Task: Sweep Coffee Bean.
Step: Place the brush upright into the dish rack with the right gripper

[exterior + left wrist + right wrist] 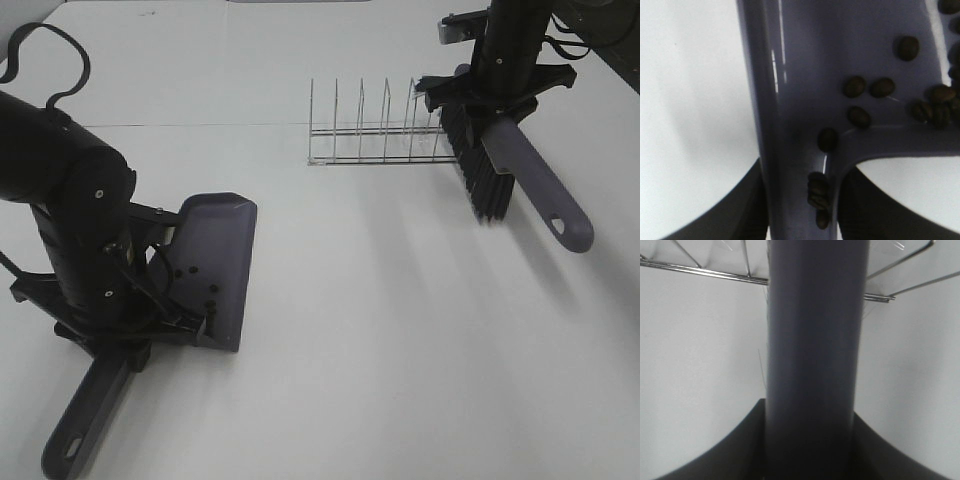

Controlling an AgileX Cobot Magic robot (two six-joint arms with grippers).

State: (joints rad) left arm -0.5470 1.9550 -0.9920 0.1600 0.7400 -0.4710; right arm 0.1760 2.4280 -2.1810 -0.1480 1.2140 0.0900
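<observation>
Since beans (856, 87) lie in the dustpan (218, 255) my left hand (135, 335) pinches, sweeping looks done; my right hand (498, 88) pinches the brush (487, 178).

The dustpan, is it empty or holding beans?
Holding beans: about a dozen coffee beans lie inside the dustpan, seen close up.

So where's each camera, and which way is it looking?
High camera: above, off the arms, looking down on the white table; both black arms show, left gripper and right gripper.
Left wrist camera: on the left arm, looking along the grey plastic dustpan holding dark brown coffee beans; dark fingers show.
Right wrist camera: on the right arm, looking along the grey black-bristled brush toward the silver wire rack; fingers show.
Shared: the high view shows dustpan, brush and rack.
</observation>
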